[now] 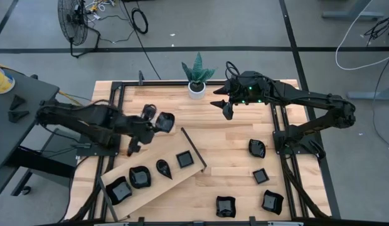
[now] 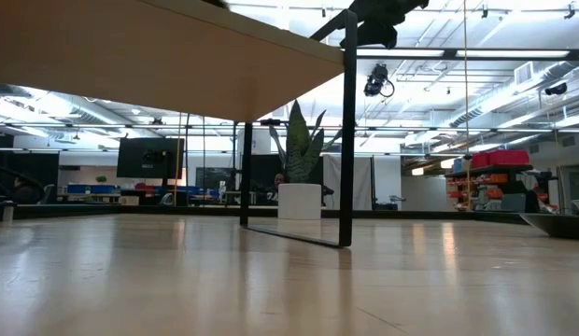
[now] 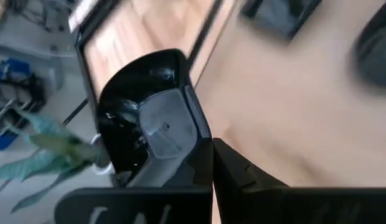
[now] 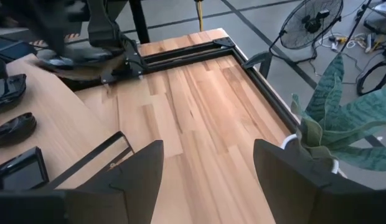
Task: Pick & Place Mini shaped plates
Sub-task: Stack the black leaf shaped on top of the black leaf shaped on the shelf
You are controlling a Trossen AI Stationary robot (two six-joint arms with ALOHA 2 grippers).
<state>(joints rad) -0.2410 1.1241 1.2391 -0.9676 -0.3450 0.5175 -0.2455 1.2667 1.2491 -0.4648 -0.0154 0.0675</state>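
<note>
My left gripper [image 1: 150, 119] hangs above the table, just past the far end of the slanted wooden board [image 1: 158, 188], and is shut on one glossy black mini shaped plate [image 1: 165, 120], [image 3: 149, 118]. Several more black plates lie on the board, among them a square one [image 1: 185, 159] and a teardrop one [image 1: 163, 167]. Others rest flat on the table at the right [image 1: 256, 148], [image 1: 272, 201]. My right gripper [image 1: 226, 108], [image 4: 208, 180] hovers open near the plant with nothing between its fingers. My left gripper pinches the plate by its rim [image 3: 183, 163] between the two fingers, at the edge nearest the wrist. The plate sticks out beyond the fingertips [image 3: 240, 177], tilted, its hollow side facing the wrist camera. It is lifted clear of the table and the board.
A white pot with a green plant [image 1: 196, 80] stands at the table's far edge, close to my right gripper. The board is raised on a black frame [image 2: 347, 131]. Bare wood lies between the board and the loose plates on the right.
</note>
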